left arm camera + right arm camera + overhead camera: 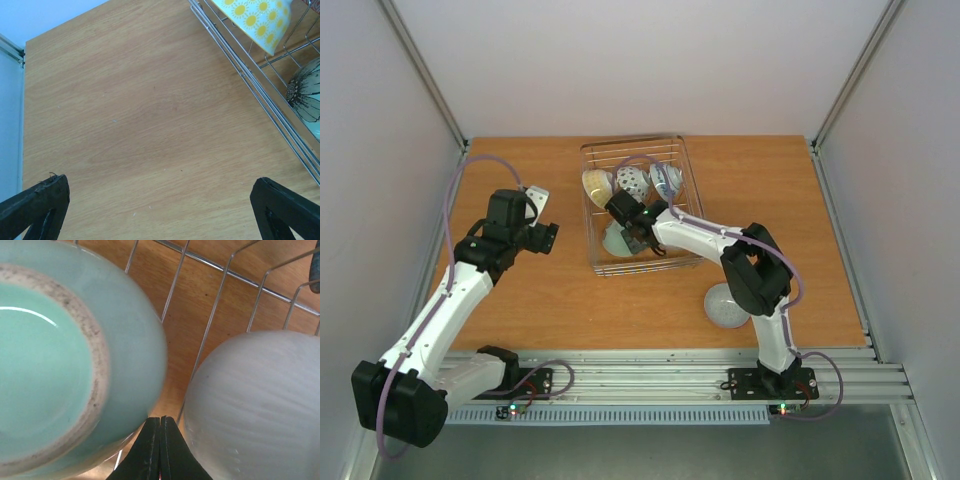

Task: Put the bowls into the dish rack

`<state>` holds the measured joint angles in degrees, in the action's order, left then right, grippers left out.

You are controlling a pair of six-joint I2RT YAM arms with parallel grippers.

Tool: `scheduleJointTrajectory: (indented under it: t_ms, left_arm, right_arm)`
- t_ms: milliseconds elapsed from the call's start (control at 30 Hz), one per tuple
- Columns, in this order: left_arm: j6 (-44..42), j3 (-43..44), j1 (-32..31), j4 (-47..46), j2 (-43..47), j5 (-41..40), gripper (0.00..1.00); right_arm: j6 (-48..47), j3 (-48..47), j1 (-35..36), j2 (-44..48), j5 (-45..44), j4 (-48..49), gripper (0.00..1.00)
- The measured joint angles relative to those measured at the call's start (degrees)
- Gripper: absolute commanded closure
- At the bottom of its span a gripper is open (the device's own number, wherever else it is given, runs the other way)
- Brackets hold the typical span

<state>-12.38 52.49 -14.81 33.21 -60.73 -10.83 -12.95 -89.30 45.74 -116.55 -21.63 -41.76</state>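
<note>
A wooden counter [540, 300] of light-brown, fine-grained board spreads under the left fingers [35, 205] and runs on between and ahead of them. Ahead and to their left it ends at a grey metal edge strip [10, 50], with a pale wall [50, 12] beyond. Ahead of the right fingers [160, 450] the same wood shows, with a dark speck or two. Well beyond both, a white back panel [640, 60] meets white side panels [370, 150] at slanting aluminium posts [420, 70]. Behind the fingers, along the near edge, runs a slotted aluminium rail [650, 372]. After that come a ribbed white strip [650, 413] and grey floor [670, 455].
</note>
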Motion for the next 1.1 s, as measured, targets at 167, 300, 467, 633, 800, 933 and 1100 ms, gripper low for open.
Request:
scheduleJointTrajectory:
  t_ms: [167,300,467,633,800,933,1100]
  left_arm:
    - [0.0,0.0,0.0,0.0,0.0,0.1,0.01]
    - [0.0,0.0,0.0,0.0,0.0,0.1,0.01]
    - [0.0,0.0,0.0,0.0,0.0,0.1,0.01]
    - [-0.1,0.0,0.0,0.0,0.0,0.2,0.01]
    - [-0.1,0.0,0.0,0.0,0.0,0.3,0.01]
    - [0.0,0.0,0.0,0.0,0.0,0.3,0.01]
    - [-0.1,0.0,0.0,0.0,0.0,0.5,0.01]
  right_arm:
    - [0.0,-1.7,-0.3,-0.7,1.6,0.3,0.99]
    - [-0.1,-3.4,-0.3,-1.2,2.2,0.5,0.99]
    - [-0.3,-5.0,-0.3,-2.1,2.4,1.2,0.99]
    - [-1.0,-5.0,-0.3,-2.1,4.6,2.7,0.99]
    - [-1.1,-4.9,-0.3,-2.1,6.6,3.8,0.99]
    - [-0.8,-3.5,-0.1,-1.3,5.4,3.8,0.99]
    - [0.1,2.4,1.1,4.4,5.4,3.0,0.99]
